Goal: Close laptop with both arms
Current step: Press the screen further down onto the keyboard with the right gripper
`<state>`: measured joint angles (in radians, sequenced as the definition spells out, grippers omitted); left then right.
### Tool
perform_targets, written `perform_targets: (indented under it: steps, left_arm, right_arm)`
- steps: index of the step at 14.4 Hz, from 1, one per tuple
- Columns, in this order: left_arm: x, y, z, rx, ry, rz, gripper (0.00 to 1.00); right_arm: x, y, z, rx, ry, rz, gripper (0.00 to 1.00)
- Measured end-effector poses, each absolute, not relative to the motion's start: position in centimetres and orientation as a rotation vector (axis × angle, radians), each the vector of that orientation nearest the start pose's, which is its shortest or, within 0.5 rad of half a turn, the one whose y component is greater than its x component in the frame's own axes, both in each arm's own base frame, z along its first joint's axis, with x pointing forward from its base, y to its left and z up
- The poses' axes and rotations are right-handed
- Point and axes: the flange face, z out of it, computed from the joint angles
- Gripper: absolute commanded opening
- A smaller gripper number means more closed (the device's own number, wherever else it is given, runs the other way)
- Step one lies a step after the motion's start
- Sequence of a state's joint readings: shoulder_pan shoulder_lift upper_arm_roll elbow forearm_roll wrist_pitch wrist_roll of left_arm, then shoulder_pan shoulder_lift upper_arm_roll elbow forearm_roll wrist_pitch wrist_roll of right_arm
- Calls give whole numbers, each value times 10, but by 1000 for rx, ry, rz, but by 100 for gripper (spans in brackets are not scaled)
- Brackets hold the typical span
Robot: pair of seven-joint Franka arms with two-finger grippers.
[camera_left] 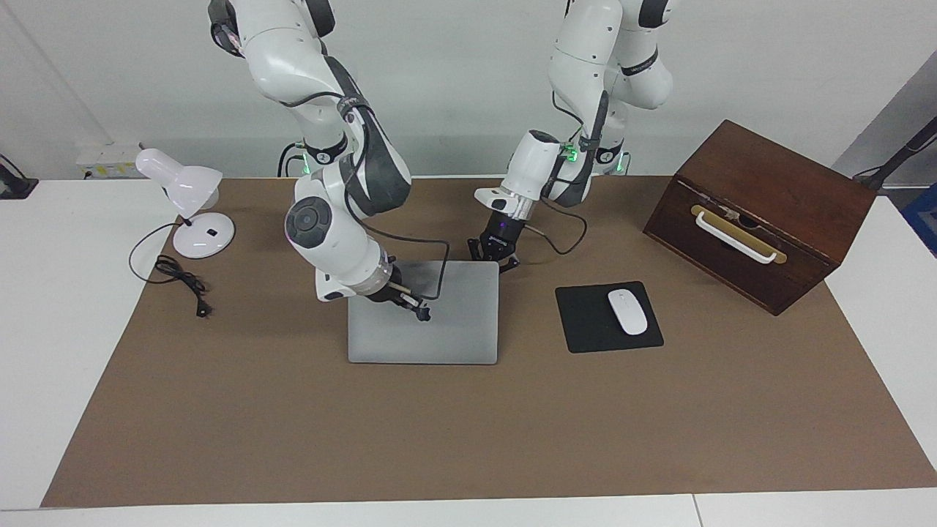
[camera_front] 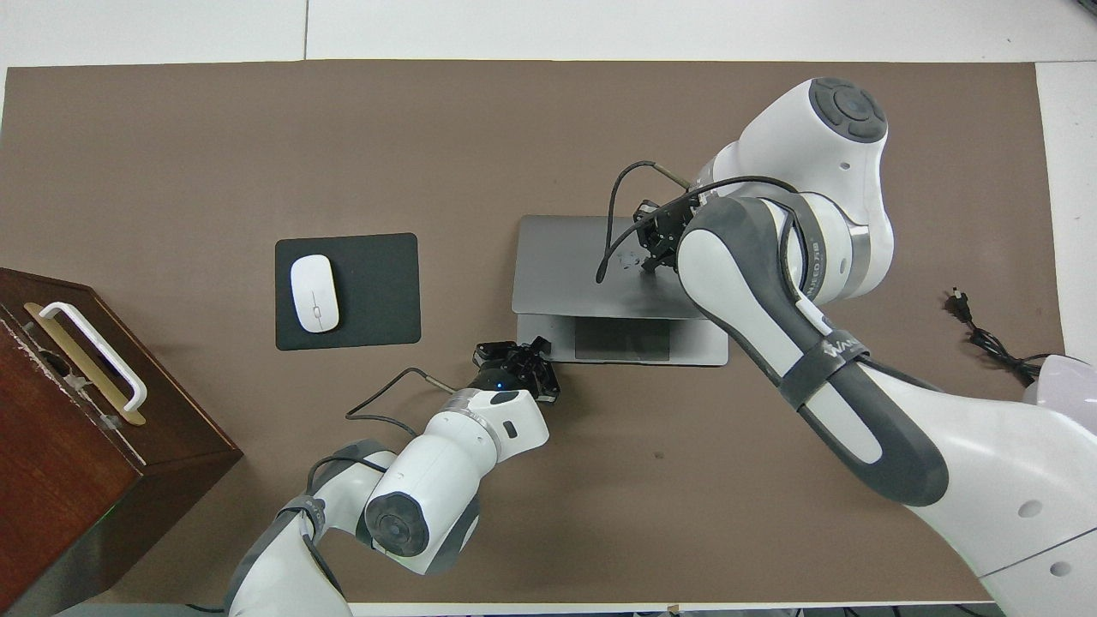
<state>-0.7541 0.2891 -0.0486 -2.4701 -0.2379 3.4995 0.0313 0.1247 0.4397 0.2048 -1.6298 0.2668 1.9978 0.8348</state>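
The silver-grey laptop (camera_left: 454,322) (camera_front: 566,266) lies mid-table with its lid tilted low over the deck. In the overhead view only a strip of deck with the trackpad (camera_front: 621,340) still shows. My right gripper (camera_left: 421,313) (camera_front: 644,257) is shut and its tips press on top of the lid near the middle. My left gripper (camera_left: 494,258) (camera_front: 524,360) is shut and sits low at the corner of the laptop's base nearest the robots, toward the left arm's end. Neither gripper holds anything.
A black mousepad (camera_left: 585,326) with a white mouse (camera_left: 627,311) lies beside the laptop toward the left arm's end. A dark wooden box (camera_left: 761,212) with a white handle stands past it. A white desk lamp (camera_left: 192,212) and its loose cord (camera_left: 183,282) sit at the right arm's end.
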Motion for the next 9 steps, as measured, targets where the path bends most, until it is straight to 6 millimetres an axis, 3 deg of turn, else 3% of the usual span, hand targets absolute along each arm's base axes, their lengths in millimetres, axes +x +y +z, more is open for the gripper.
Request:
perform_targets:
  steps: [9]
  left_arm:
    - [384, -356, 266, -3095, 919, -1142, 0]
  right_arm:
    - [623, 215, 345, -2747, 896, 328, 0]
